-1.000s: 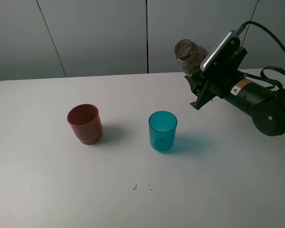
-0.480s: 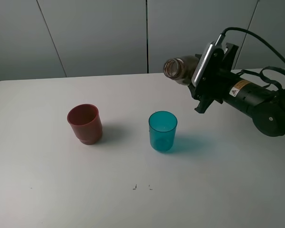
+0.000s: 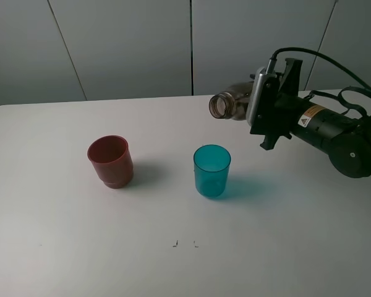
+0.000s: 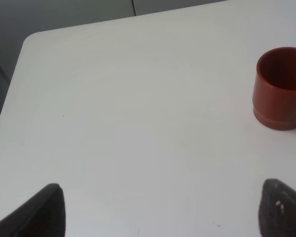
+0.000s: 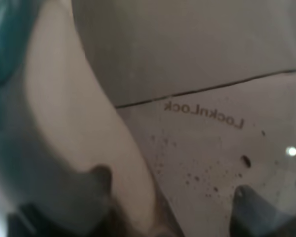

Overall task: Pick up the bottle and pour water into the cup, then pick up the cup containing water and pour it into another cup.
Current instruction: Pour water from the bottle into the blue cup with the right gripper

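Note:
The smoky grey-brown bottle (image 3: 232, 105) hangs nearly level in the air, its open mouth pointing left, up and a little to the right of the teal cup (image 3: 211, 170). My right gripper (image 3: 257, 106) is shut on the bottle's body. In the right wrist view the bottle (image 5: 197, 148) fills the picture, with a strip of teal cup (image 5: 0, 24) at the edge. The red-brown cup (image 3: 111, 161) stands upright left of the teal one, also seen as the red-brown cup (image 4: 281, 89). My left gripper (image 4: 160, 212) is open over bare table, apart from that cup.
The white table (image 3: 62, 247) stretches around both cups. Its rounded far-left corner (image 4: 34, 37) shows in the left wrist view. Grey wall panels stand behind the table. Black cables trail from the right arm (image 3: 346, 133).
The right gripper has rolled the bottle from neck-up to almost level. The mouth has swung left and down toward the teal cup. The cups have not moved.

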